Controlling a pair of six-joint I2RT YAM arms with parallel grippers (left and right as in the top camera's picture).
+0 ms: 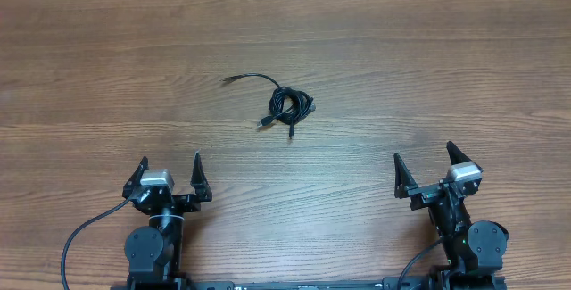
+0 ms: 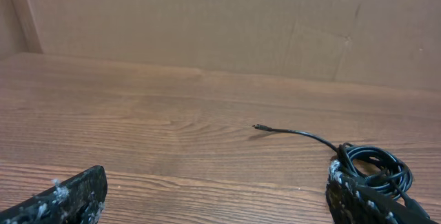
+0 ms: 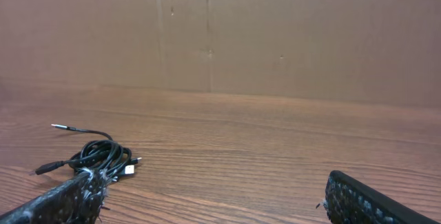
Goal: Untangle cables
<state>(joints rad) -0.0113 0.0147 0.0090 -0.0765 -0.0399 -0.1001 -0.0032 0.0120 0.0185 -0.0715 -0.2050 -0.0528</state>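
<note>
The cables [image 1: 290, 106] lie as a small black knotted clump in the middle of the wooden table, with one loose end [image 1: 230, 78] running out to the upper left and short plug ends at its lower side. My left gripper [image 1: 169, 169] rests near the front edge, left of and well short of the clump, jaws wide open and empty. The right gripper [image 1: 423, 158] sits at the front right, also open and empty. In the left wrist view the cables [image 2: 375, 163] show beyond the right finger [image 2: 362, 200]. In the right wrist view the cables [image 3: 100, 156] lie behind the left finger [image 3: 65, 200].
The brown wooden table [image 1: 428, 67] stretches across the whole overhead view. A cardboard wall [image 2: 207, 24] stands behind its far edge in both wrist views. Thick black arm cables [image 1: 85, 232] loop by the arm bases at the front edge.
</note>
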